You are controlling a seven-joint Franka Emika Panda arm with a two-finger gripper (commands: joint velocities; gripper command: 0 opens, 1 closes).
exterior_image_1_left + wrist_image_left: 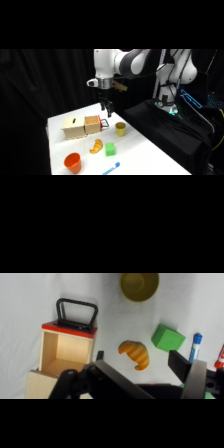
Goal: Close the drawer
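Clearly the drawer juts out, handle pointing toward the yellow cup, beneath the parted claw.

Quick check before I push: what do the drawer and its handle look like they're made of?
The drawer looks like pale, unvarnished wood: flat matte panels with a red-painted front edge. Its handle seems a thin bent wire or rod, dark in the wrist view, probably metal or plastic.
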